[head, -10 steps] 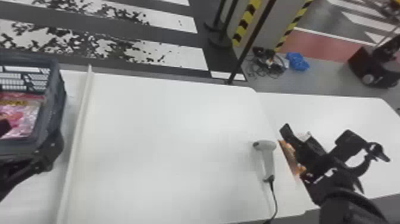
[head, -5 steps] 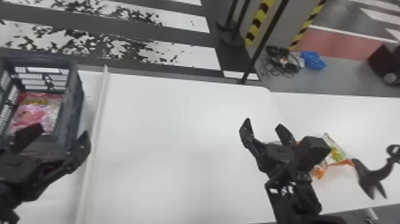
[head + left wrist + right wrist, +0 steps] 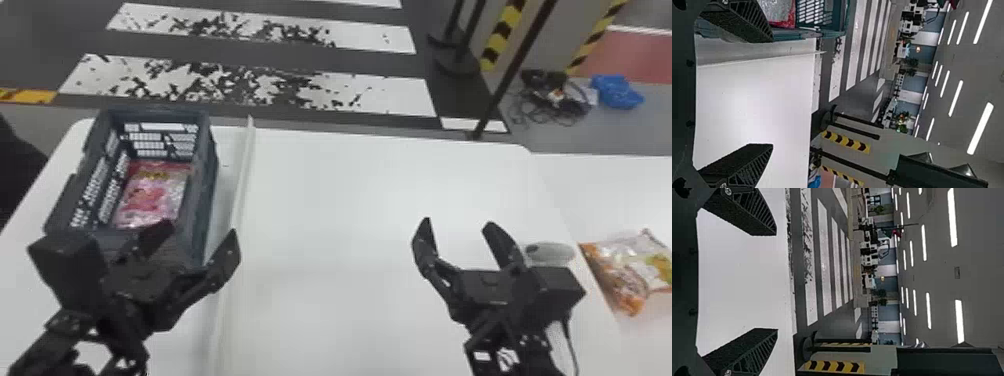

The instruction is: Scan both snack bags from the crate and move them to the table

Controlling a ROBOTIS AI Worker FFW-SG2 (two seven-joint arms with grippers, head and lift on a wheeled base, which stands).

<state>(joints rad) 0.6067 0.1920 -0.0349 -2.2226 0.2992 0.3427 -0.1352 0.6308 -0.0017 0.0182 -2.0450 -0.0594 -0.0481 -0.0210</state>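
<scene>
My left gripper (image 3: 197, 235) stands open at the near edge of the grey crate (image 3: 209, 200), and a pink snack bag (image 3: 150, 197) lies inside that crate. In the left wrist view the open left gripper (image 3: 772, 94) has part of the pink bag (image 3: 781, 15) beyond one finger. Over the table's middle right, my right gripper (image 3: 457, 225) is open and holds nothing; its fingers are spread in the right wrist view too, the gripper (image 3: 777, 282) facing bare white surface. An orange and white snack bag (image 3: 632, 270) lies on the right-hand table. Partly behind the right gripper is the scanner (image 3: 550, 253).
A raised white strip (image 3: 242, 185) runs front to back beside the crate. The white table (image 3: 330, 225) stretches between the two arms. Beyond its far edge a dark pole (image 3: 515, 65) and striped posts stand on the floor.
The right gripper has come left, away from the orange snack bag and past the scanner. The head view has swung left, bringing the whole crate and more of the left arm into sight.
</scene>
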